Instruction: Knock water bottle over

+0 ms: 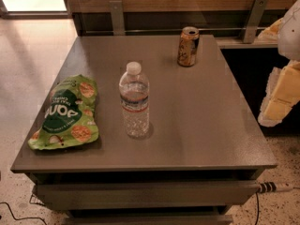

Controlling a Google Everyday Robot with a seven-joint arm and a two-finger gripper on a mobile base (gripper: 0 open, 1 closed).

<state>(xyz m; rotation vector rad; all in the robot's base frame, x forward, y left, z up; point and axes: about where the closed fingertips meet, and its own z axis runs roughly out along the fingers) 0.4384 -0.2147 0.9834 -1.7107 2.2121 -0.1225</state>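
One water bottle [134, 100] — claw [277, 101] far right

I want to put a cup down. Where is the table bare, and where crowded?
Bare: the right half of the table, between the water bottle, the drink can and the gripper off the right edge; also the back-left corner. Crowded: the gap between the green snack bag and the bottle.

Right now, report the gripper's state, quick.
Gripper: at the right edge of the view, beside the table, well clear of the upright water bottle; fully open.
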